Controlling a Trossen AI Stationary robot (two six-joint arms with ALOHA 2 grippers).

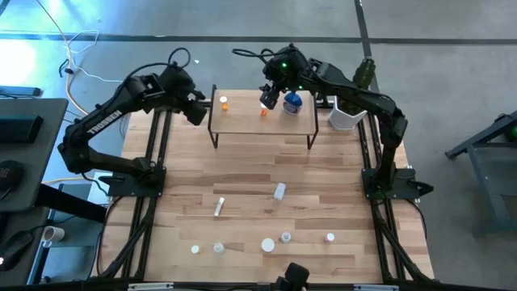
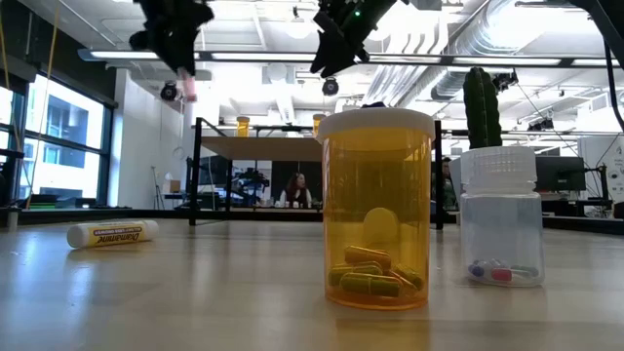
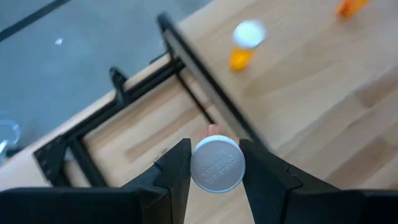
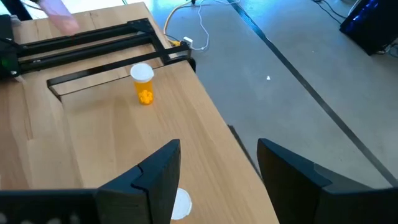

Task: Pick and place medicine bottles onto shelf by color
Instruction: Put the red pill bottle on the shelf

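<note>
My left gripper (image 1: 199, 111) hangs above the table's far left, just beside the shelf's (image 1: 262, 121) left end, shut on a small bottle (image 3: 217, 163) with a white round end and a pink end. On the shelf stand two orange bottles (image 1: 224, 103) (image 1: 263, 111) and a round blue one (image 1: 292, 103). My right gripper (image 1: 271, 98) hovers open over the shelf's middle with nothing between its fingers (image 4: 158, 171). Several small bottles stand near the table's front edge, among them a white one (image 1: 267, 244). My left gripper pinches the small bottle's sides (image 3: 194, 163) between its two fingers, close to the white round end. The fingers slant downward from above. The bottle is lifted clear of the table, its pink end (image 2: 190, 91) pointing down below the fingers.
A white pot (image 1: 346, 118) with a cactus (image 2: 481, 107) stands right of the shelf. A white tube (image 1: 219, 207) and a white bottle (image 1: 279, 191) lie mid-table. Close to the low camera stand an orange pill bottle (image 2: 375, 210) and a clear one (image 2: 499, 219).
</note>
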